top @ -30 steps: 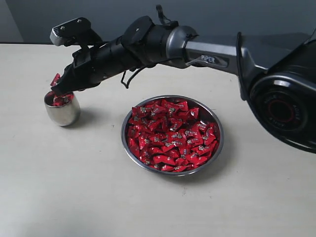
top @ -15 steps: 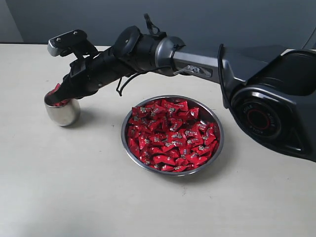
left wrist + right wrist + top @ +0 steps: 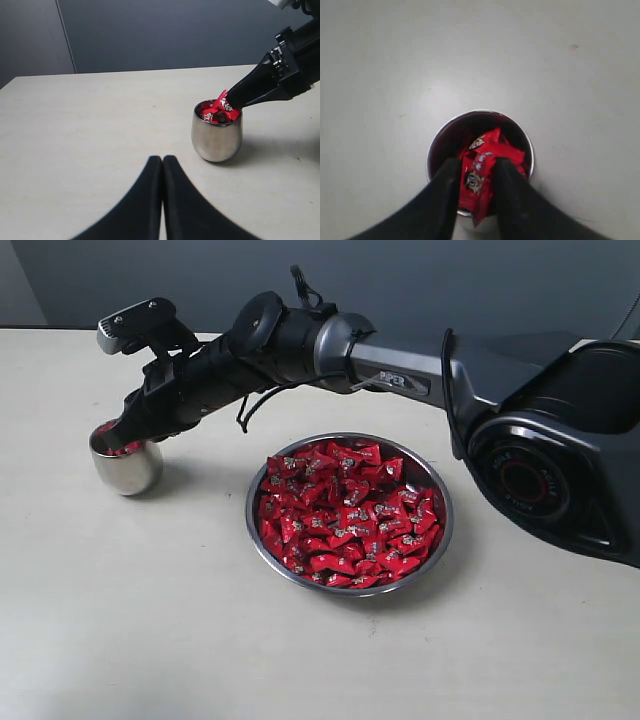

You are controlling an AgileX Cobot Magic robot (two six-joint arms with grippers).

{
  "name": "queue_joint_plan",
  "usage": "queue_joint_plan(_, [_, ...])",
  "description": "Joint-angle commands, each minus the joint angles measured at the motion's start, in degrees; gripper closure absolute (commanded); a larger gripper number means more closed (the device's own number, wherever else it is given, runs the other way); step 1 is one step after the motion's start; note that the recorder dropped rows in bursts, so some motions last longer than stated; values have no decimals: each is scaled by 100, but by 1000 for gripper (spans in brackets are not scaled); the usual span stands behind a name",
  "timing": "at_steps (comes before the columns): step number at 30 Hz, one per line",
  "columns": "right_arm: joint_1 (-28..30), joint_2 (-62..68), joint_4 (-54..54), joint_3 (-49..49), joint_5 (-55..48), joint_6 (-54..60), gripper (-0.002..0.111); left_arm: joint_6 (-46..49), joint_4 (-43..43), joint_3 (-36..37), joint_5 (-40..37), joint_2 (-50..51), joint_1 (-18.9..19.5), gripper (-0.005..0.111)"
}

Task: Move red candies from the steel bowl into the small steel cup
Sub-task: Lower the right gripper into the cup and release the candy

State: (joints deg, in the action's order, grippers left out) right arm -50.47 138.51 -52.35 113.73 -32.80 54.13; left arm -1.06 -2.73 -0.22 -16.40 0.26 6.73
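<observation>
The small steel cup stands on the table's left, holding a few red candies. My right gripper points down at the cup's mouth. Its jaws are parted, and a red candy lies between them on top of the pile, hanging over the rim. The steel bowl, right of the cup, is heaped with red candies. My left gripper hovers well above the table, away from the cup, shut and empty.
The right arm stretches across the table above the far side of the bowl, with its large base at the right. The pale tabletop lies around the cup and bowl. A dark wall runs behind.
The right gripper came down from just above the cup to its mouth, bringing the candy. Its jaws have since spread apart. The left gripper looks unmoved.
</observation>
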Motion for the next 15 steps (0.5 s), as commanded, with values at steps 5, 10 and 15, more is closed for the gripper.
queue_joint_plan(5, [3, -3, 20, 22, 43, 53, 63, -7, 12, 22, 9, -26, 3, 106])
queue_joint_plan(10, [3, -3, -73, 22, 72, 53, 63, -7, 12, 22, 9, -26, 3, 106])
queue_joint_plan(15, [3, -3, -75, 22, 94, 53, 63, -7, 12, 22, 9, -26, 3, 106])
